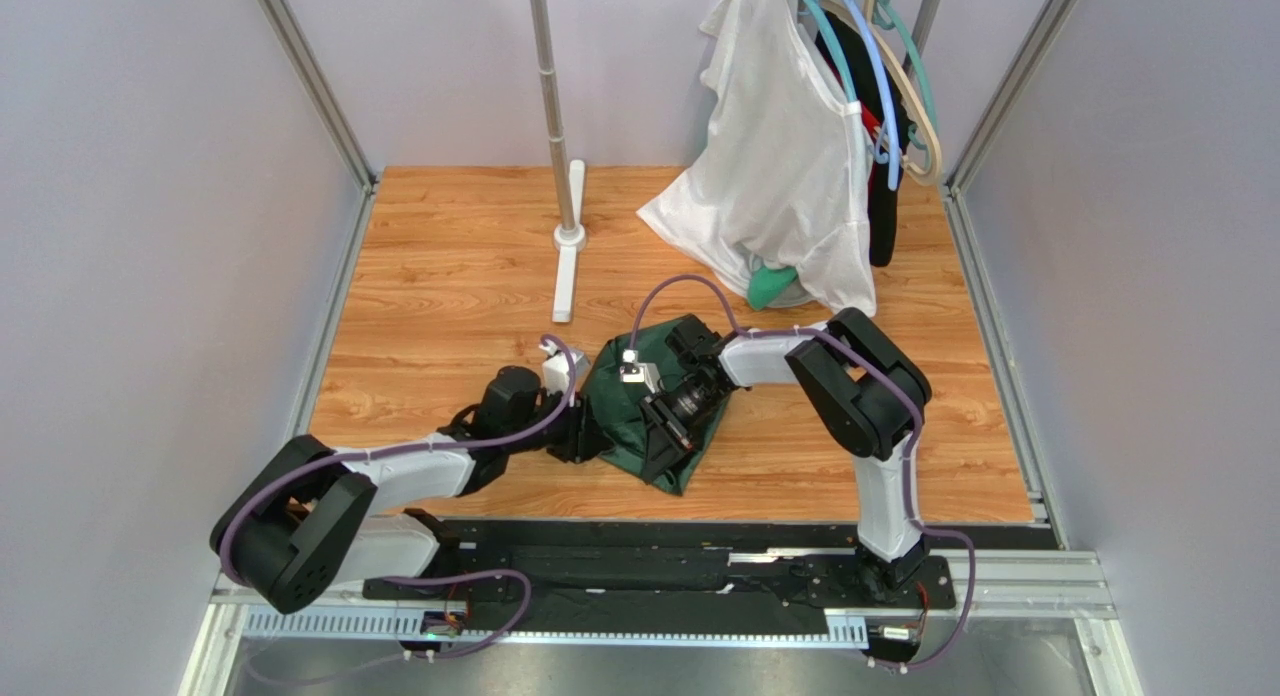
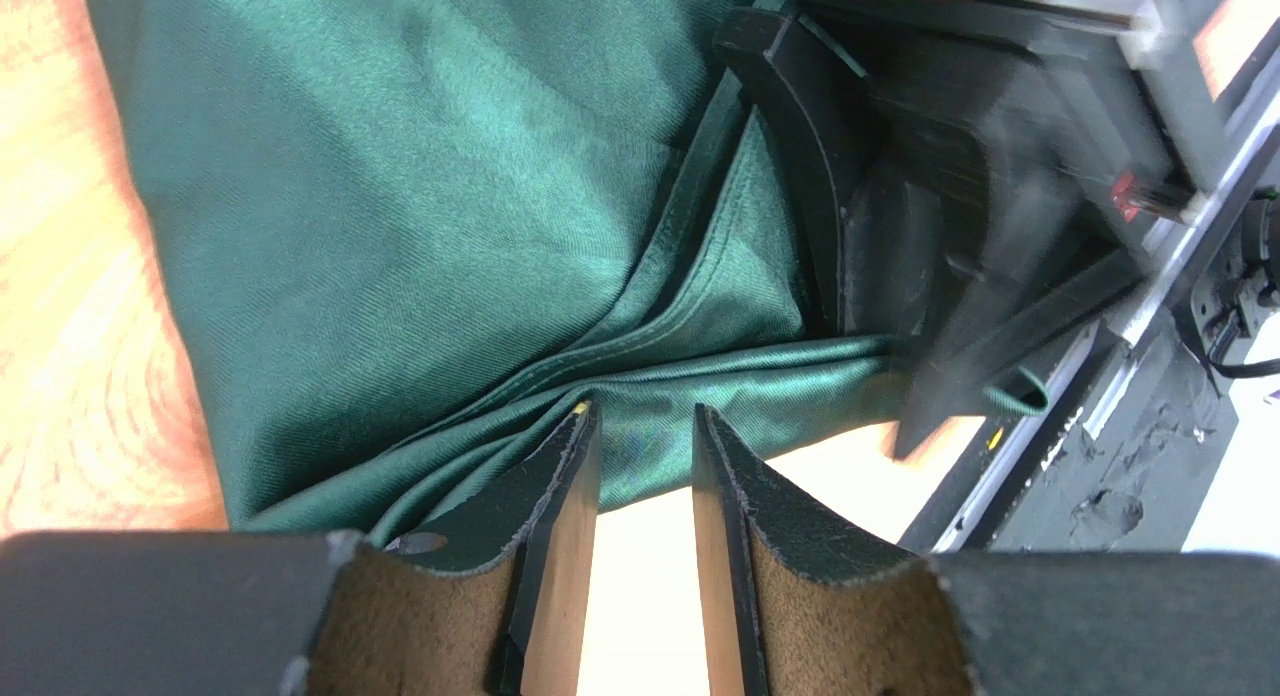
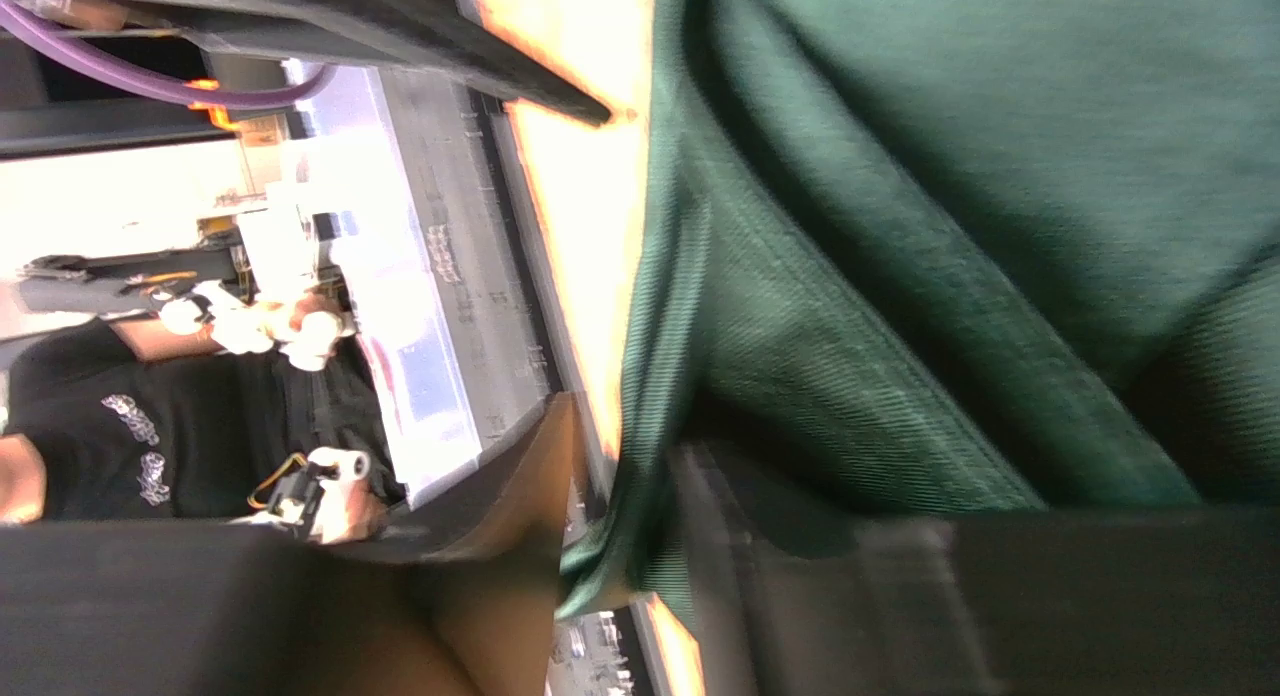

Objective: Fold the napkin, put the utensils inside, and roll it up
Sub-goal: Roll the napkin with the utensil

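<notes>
You have one wooden tabletop (image 1: 436,276), grey walls (image 1: 150,201) round it. One napkin (image 1: 613,401) lies bunched near the stand (image 1: 553,111). Your left pincer (image 2: 646,419) is narrowly parted, empty, at its hem; your right pincer (image 3: 631,471) straddles it, grip unclear.

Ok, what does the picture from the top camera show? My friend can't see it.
A crumpled dark green napkin lies in the middle of a wooden table, with the left arm and the right arm reaching into it from either side. Behind it, a white garment hangs on hangers beside a metal pole stand.
</notes>
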You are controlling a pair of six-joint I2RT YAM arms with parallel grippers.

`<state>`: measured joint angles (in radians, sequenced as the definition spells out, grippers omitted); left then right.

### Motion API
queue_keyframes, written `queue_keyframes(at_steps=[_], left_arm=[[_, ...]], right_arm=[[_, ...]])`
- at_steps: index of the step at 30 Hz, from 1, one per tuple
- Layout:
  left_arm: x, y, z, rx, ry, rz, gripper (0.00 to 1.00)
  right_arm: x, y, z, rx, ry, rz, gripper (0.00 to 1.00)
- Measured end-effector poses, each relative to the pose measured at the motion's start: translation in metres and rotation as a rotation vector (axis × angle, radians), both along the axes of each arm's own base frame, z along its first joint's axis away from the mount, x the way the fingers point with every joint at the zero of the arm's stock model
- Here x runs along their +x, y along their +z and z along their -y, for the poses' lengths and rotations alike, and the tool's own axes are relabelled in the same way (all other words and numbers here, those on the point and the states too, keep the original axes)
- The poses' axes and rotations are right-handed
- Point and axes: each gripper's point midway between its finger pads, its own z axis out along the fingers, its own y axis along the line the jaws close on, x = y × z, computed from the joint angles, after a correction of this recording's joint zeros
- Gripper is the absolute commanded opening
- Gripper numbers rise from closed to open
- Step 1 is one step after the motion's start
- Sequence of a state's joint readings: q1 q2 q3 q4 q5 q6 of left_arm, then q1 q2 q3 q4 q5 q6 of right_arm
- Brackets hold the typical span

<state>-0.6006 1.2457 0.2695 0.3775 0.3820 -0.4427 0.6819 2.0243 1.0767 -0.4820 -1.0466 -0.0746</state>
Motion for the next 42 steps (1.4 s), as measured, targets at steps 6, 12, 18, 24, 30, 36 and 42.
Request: queue_keyframes(at_steps=[6, 12, 18, 24, 30, 36, 42], left_arm=[[0.008, -0.001, 0.006, 0.009, 0.001, -0.016, 0.37], [0.012, -0.005, 0.009, 0.025, 0.002, -0.043, 0.36], [0.017, -0.006, 0.013, 0.032, 0.002, -0.061, 0.36], [0.018, -0.006, 0.015, 0.028, 0.005, -0.078, 0.36], [0.020, -0.006, 0.018, 0.029, 0.009, -0.098, 0.35], [0.020, -0.006, 0.018, 0.034, 0.009, -0.109, 0.35], [0.020, -0.006, 0.018, 0.036, 0.010, -0.111, 0.35]], right_arm=[[0.003, 0.014, 0.002, -0.001, -0.026, 0.066, 0.62], [0.013, 0.019, 0.010, -0.057, -0.099, 0.183, 0.65], [0.033, 0.034, 0.029, -0.152, -0.249, 0.368, 0.66], [0.052, 0.083, 0.050, -0.134, -0.478, 0.573, 0.66], [0.043, 0.078, 0.073, -0.154, -0.655, 0.565, 0.66], [0.018, 0.041, 0.085, -0.222, -0.680, 0.480, 0.66], [0.014, 0.039, 0.074, -0.177, -0.668, 0.506, 0.66]])
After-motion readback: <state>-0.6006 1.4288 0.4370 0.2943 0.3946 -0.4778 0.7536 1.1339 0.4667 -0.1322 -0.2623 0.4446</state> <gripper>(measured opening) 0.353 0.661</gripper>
